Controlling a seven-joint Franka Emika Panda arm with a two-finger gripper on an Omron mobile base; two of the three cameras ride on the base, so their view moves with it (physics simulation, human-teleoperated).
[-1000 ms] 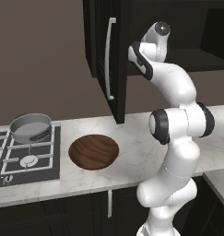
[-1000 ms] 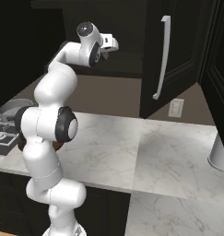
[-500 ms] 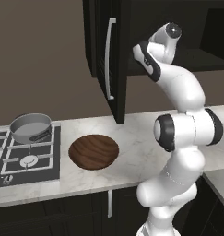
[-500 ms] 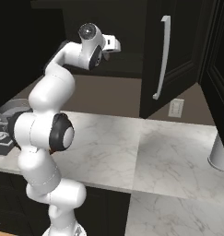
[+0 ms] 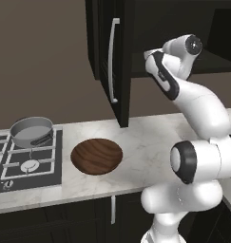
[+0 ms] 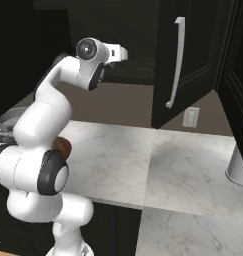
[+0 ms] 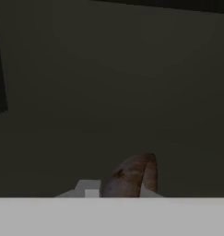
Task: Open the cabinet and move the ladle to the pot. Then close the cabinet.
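Observation:
The cabinet (image 5: 112, 57) hangs above the counter with both doors swung open, one (image 6: 183, 65) showing its long pale bar handle. My arm reaches up to the cabinet's dark opening, hand (image 5: 154, 59) at shelf height. In the hand view my gripper (image 7: 118, 192) is shut on the ladle (image 7: 134, 175), whose dark brown scoop bulges up between the fingertips against the dark cabinet interior. The stem is hidden. The grey pot (image 5: 31, 131) sits on the stove at the far left, well below and left of the hand.
A wide brown wooden dish (image 5: 96, 155) lies on the marble counter (image 5: 150, 142) between the stove (image 5: 22, 163) and the arm. The open left door (image 5: 121, 95) juts out over the counter. A wall outlet (image 6: 191, 117) and a grey cylinder (image 6: 239, 165) stand to the right.
The arm's upper links have swung rightward in the left base view while the hand stays at the cabinet's opening. The gripper stays shut.

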